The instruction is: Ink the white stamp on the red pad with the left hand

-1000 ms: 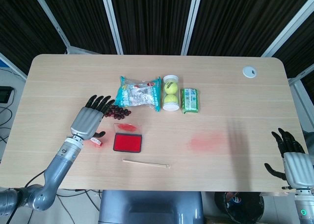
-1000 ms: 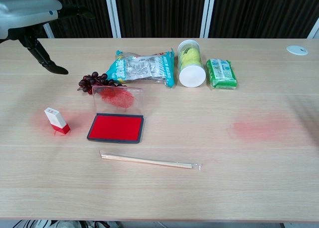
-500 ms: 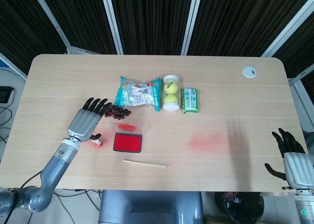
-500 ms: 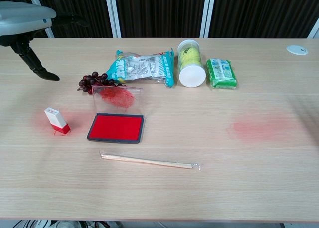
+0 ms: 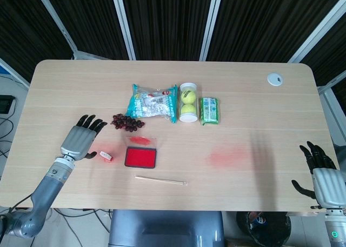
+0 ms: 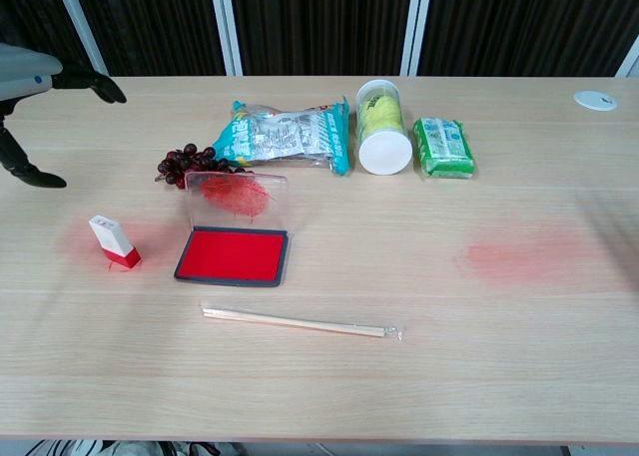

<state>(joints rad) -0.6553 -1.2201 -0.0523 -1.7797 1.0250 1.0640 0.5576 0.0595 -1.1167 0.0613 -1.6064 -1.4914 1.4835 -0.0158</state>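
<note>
My right hand [image 5: 326,183] idles at the near right table [image 5: 259,177] edge, fingers spread, empty. My left hand [image 5: 80,141] has slid left over the last second, off the white stamp [image 6: 113,240], and now hovers beside it with fingers apart, holding nothing. That uncovers the stamp, which stands on its red base just left of the open red pad [image 6: 233,255]. I judge no inking is under way; I must come back in and grasp the stamp first. Beyond lie the grapes [image 5: 125,122].
</note>
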